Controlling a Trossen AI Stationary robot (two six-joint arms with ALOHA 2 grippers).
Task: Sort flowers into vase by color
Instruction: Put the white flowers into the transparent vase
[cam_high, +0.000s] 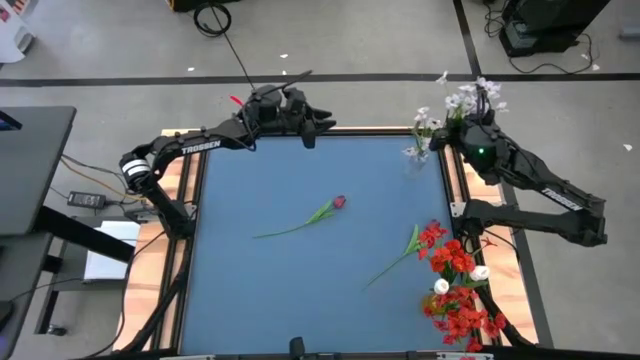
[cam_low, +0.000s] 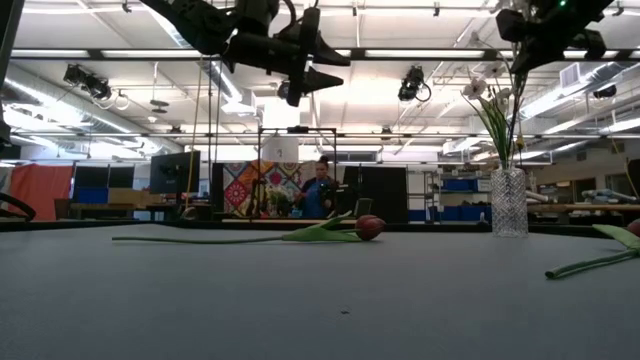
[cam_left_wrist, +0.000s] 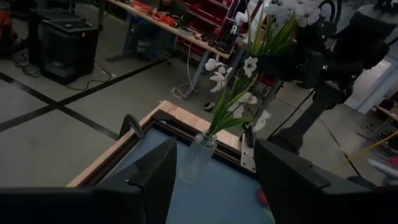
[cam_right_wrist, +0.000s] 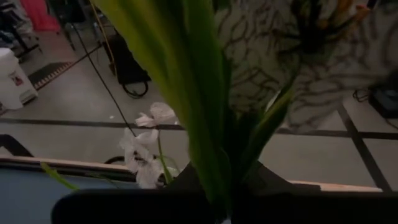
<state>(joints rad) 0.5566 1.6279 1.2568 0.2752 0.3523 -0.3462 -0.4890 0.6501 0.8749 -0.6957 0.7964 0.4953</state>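
The white flowers (cam_high: 470, 98) stand in a clear glass vase (cam_low: 508, 202) at the worktop's far right corner, their stems upright and leaning a little; in the left wrist view the vase (cam_left_wrist: 197, 157) sits just inside the wooden edge with white blooms (cam_left_wrist: 249, 65) fanning above it. The right gripper (cam_high: 478, 128) hangs over that bunch, and its wrist view is filled by a green stem (cam_right_wrist: 205, 118) and a pale veined bloom (cam_right_wrist: 292, 56) right at its jaws, which look closed on the stem, though the contact itself is hidden.

A dark red bud (cam_high: 339, 202) on a long stem lies flat near the middle of the blue worktop (cam_high: 250, 290). A heap of red flowers (cam_high: 458, 290) with a few white buds lies by the near right edge, one stem reaching out towards the centre.

The left gripper (cam_high: 318, 124) waits above the far edge, well apart from all flowers, its jaws partly open and holding nothing.

A person (cam_low: 320, 190) stands in the room beyond.
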